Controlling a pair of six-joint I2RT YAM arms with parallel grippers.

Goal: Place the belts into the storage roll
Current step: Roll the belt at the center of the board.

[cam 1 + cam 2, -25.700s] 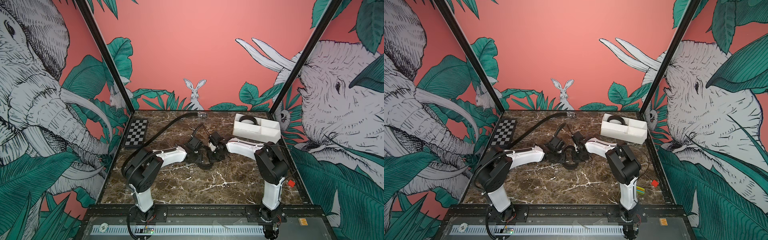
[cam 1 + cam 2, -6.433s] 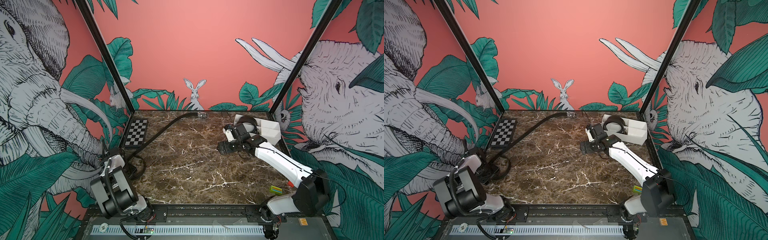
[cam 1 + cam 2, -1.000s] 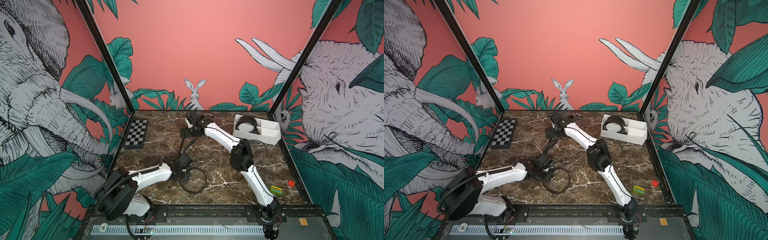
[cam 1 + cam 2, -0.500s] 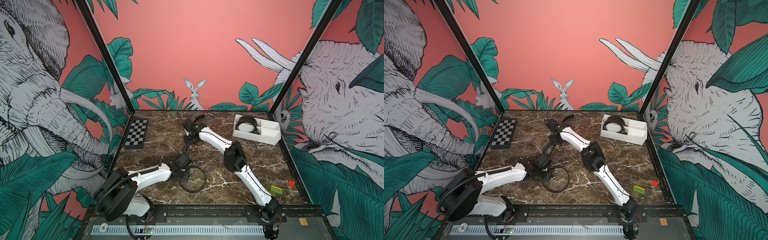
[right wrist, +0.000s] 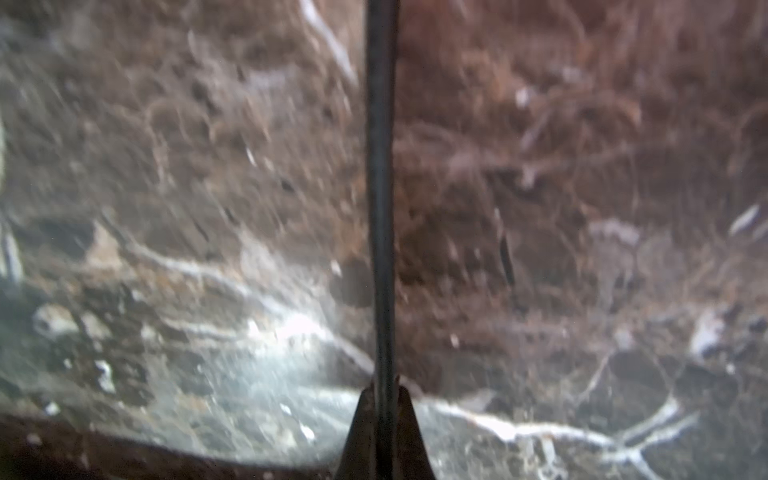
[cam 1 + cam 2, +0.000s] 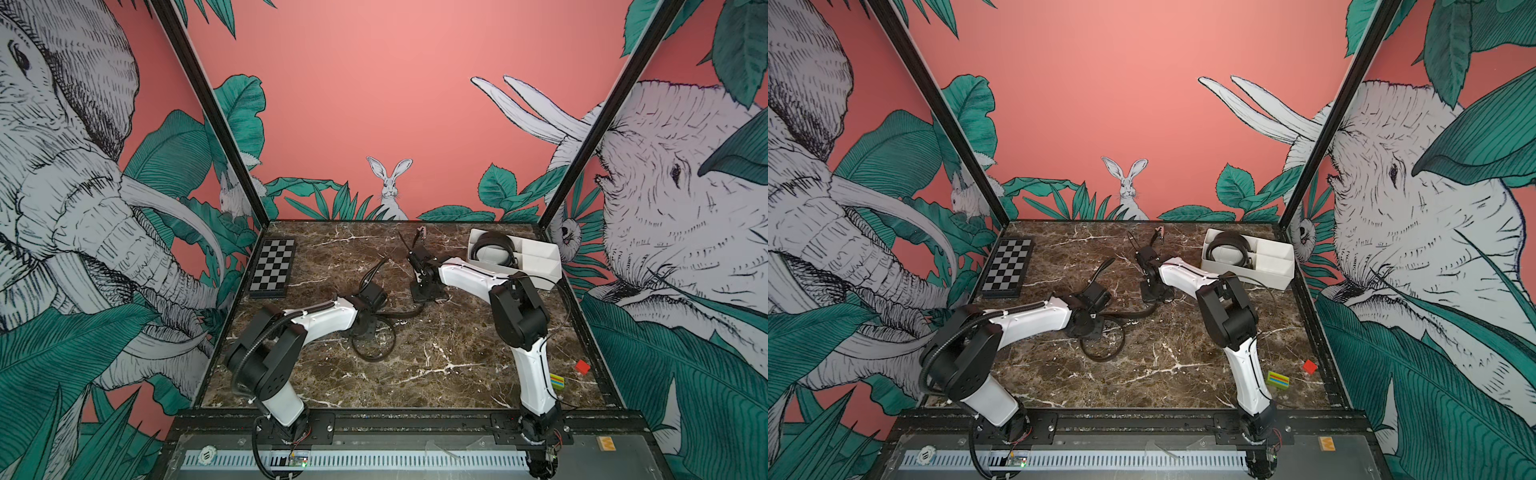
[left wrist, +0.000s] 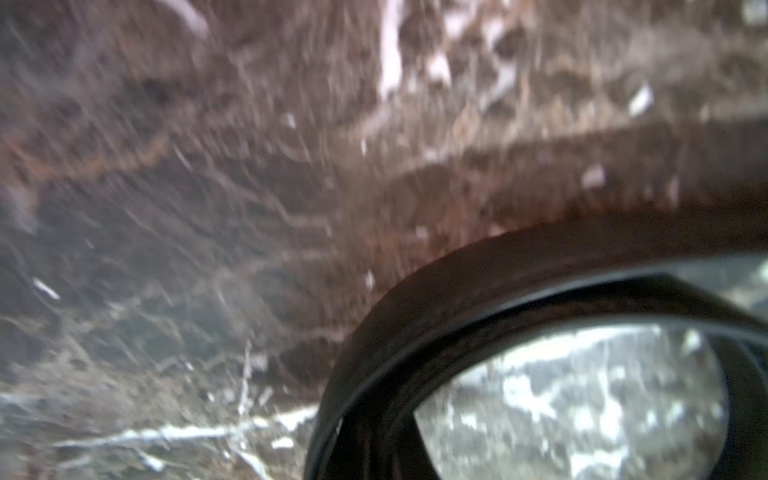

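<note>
The left hand [image 6: 368,328] is closed on a looped belt [image 7: 457,286] low over the table [image 6: 436,374]. The right hand [image 5: 384,388] pinches a belt strap [image 5: 381,166]. Another belt [image 6: 494,237] lies coiled in the storage roll [image 6: 538,272].

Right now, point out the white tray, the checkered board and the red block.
white tray [image 6: 1279,276], in a top view, front wall.
checkered board [image 6: 272,268], in a top view, centre squares.
red block [image 6: 582,366], in a top view, top face.
</note>
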